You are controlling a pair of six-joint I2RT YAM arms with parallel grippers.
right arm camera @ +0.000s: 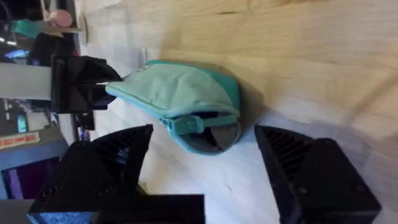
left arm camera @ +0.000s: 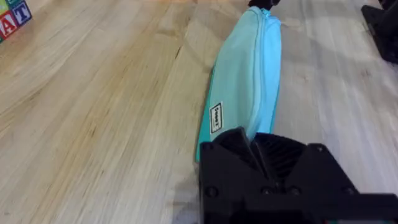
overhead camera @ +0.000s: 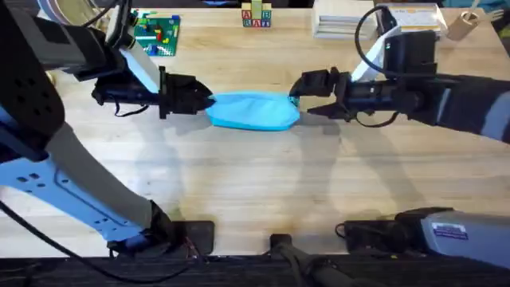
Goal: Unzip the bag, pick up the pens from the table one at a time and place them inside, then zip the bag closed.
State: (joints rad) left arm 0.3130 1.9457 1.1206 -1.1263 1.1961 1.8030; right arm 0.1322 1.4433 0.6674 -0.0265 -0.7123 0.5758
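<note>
We see the bag [left arm camera: 239, 87], soft matt light-blue cloth with a smooth zipper seam, on the desk [left arm camera: 93, 124] of pale, grained matt wood.

Bag [overhead camera: 253, 110] is on the table [overhead camera: 255, 191] mid-field, left gripper [overhead camera: 205, 101] clamped on its left end, right gripper [overhead camera: 298, 90] spread just beside its right end at the pull tab [right arm camera: 186, 124], toy blocks [overhead camera: 256, 15] behind at the far edge.

Light blue bag [overhead camera: 253, 111] held upright mid-table [overhead camera: 255, 191], long axis left-right; teal zipper pull [right arm camera: 186, 124] at right end.
</note>
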